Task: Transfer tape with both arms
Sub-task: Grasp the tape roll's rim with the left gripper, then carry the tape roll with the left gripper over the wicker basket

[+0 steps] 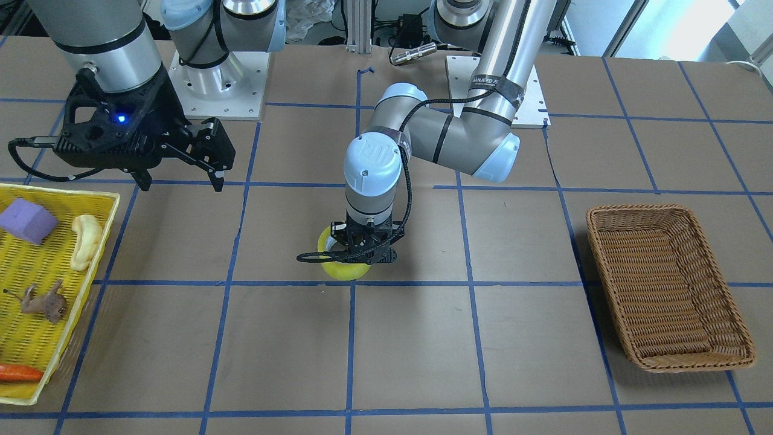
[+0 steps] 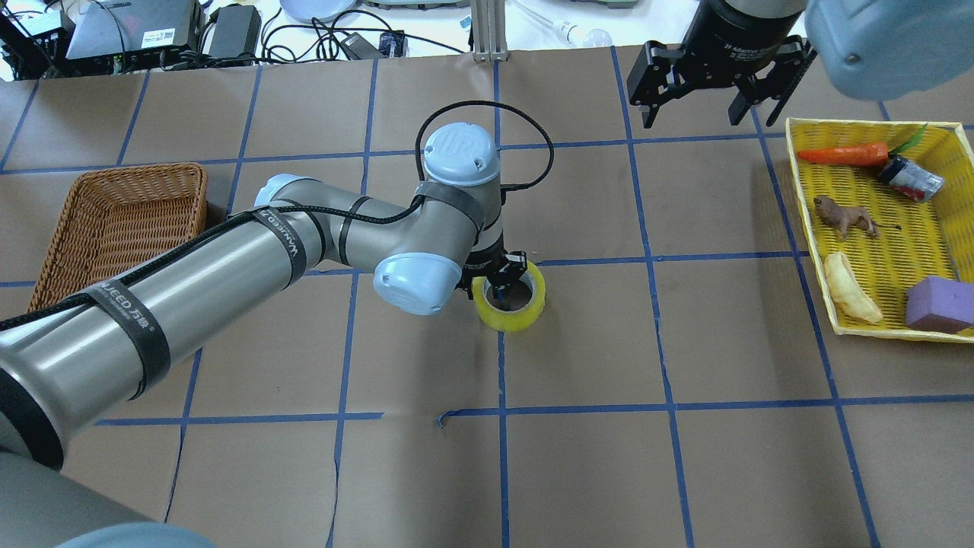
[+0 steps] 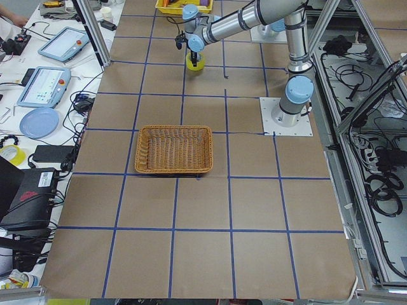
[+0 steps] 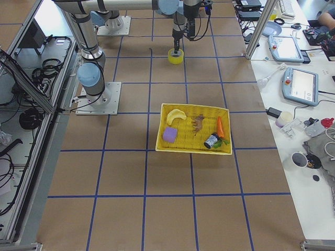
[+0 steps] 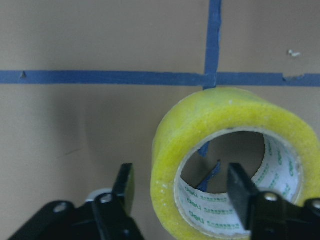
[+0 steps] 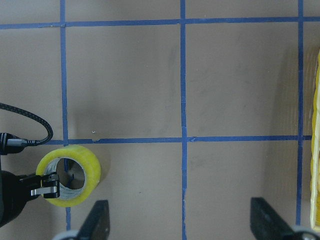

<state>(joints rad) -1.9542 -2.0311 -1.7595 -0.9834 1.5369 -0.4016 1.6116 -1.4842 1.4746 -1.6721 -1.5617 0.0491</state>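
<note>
The yellow tape roll (image 1: 344, 270) lies flat on the table near its middle, whitish core facing up; it also shows in the overhead view (image 2: 525, 308) and the left wrist view (image 5: 210, 120). My left gripper (image 2: 502, 285) points straight down onto it, open, one finger inside the core and one outside, straddling the roll's wall (image 5: 180, 175). A small gap shows between the outer finger and the wall. My right gripper (image 2: 711, 114) is open and empty, held above the table next to the yellow tray; the tape sits at the lower left of its wrist view (image 6: 75, 172).
A brown wicker basket (image 2: 114, 221) stands on the robot's left side. A yellow tray (image 2: 867, 122) on the right side holds a carrot, toy animal, purple block and other items. Blue tape lines grid the brown table.
</note>
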